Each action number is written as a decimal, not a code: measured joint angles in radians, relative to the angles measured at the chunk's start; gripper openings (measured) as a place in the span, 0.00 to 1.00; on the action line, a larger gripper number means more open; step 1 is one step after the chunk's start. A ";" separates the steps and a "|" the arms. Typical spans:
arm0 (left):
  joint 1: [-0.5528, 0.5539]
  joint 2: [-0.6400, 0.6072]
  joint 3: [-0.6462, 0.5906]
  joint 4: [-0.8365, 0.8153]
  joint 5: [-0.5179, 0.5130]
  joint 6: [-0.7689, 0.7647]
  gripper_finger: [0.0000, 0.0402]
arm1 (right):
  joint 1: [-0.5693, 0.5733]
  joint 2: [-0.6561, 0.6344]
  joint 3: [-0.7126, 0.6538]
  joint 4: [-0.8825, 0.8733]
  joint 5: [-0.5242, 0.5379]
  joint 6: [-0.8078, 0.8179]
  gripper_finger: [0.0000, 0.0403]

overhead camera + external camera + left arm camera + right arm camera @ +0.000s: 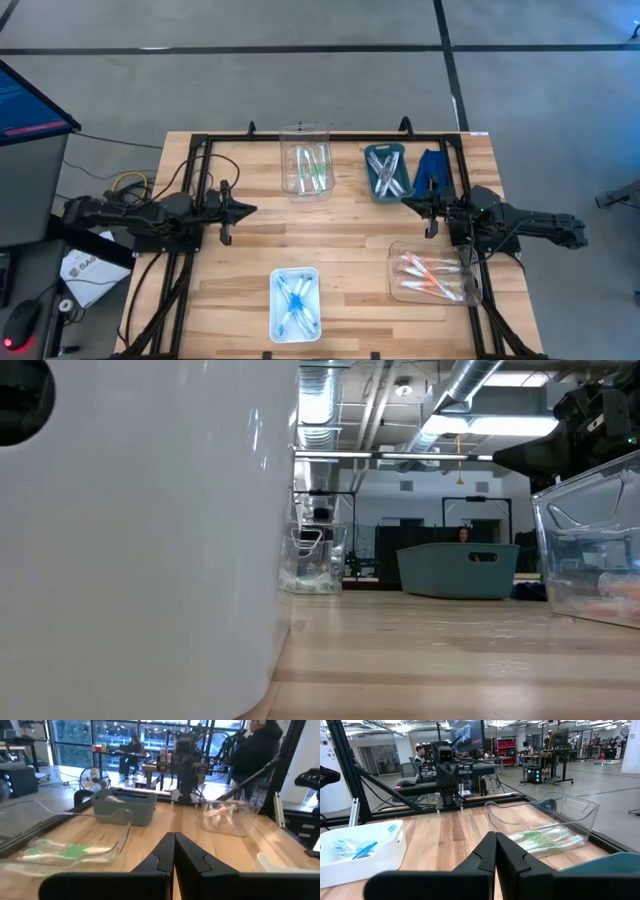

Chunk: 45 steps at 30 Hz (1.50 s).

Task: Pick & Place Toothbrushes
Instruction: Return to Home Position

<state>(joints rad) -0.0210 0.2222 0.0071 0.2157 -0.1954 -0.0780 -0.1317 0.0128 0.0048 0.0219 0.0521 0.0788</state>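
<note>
Bench (340, 250) carries four containers, with toothbrushes (312, 168) in each. Back bin (305, 131) stands at the back edge, centre. Tub (369, 172) is just right of it, and a folded cloth (432, 168) just right of the tub. Front tray (273, 305) sits at the front edge, centre. Front-right bin (432, 248) is in front of the tub. Left pincer (250, 210) is left of centre. Right pincer (406, 203) is between the tub and the front-right bin.

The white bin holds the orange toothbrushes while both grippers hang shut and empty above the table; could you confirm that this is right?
Not quite: the white bin holds the blue toothbrushes, as the high view shows; the orange toothbrushes lie in the clear bin by the right arm. The left gripper and right gripper are indeed shut and empty.
</note>
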 joint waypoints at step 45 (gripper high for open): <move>0.100 0.124 -0.001 -0.167 0.005 0.045 0.01 | 0.000 0.000 0.000 0.000 0.000 0.002 0.00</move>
<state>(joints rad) 0.0792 0.3463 0.0063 0.0483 -0.1904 -0.0330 -0.1318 0.0128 0.0048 0.0221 0.0521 0.0808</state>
